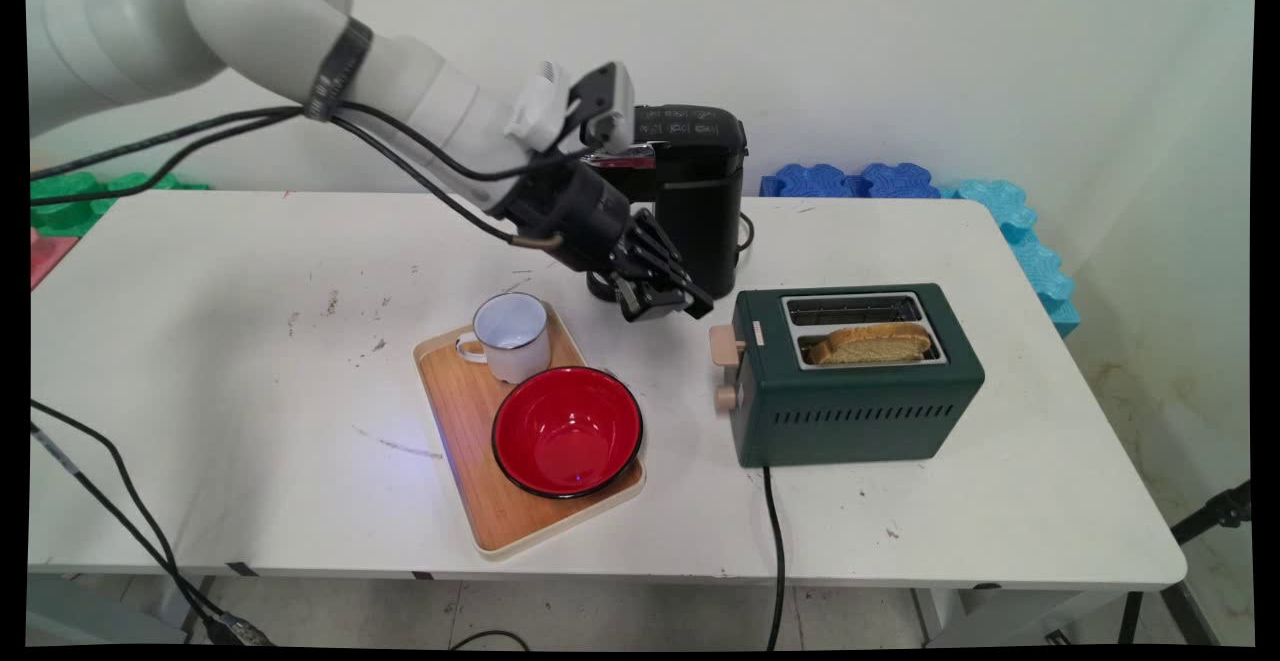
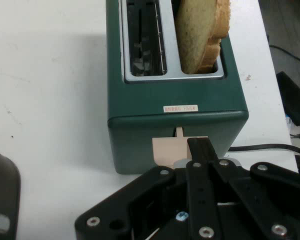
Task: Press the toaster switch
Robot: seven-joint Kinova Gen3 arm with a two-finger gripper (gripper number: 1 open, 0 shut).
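Coffee machine (image 1: pixel 700 191) behind, toaster (image 1: pixel 850 381) right, tray (image 1: pixel 470 441) left, bare table (image 1: pixel 250 341) far left.

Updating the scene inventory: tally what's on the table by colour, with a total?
Green: 1, toaster
Black: 1, coffee machine
Red: 1, bowl
White: 1, mug
Wood: 1, tray
Tan: 1, bread slice in the toaster's near slot
Total: 6

- gripper (image 1: pixel 672 306) hangs low over the table, fingers drawn together, just at 9 o'clock of the toaster's lever (image 1: pixel 724 345).
- dark green toaster (image 1: pixel 860 396) sits upright at 3 o'clock of the gripper; a bread slice (image 1: pixel 872 344) stands in its nearer slot, the other slot empty.
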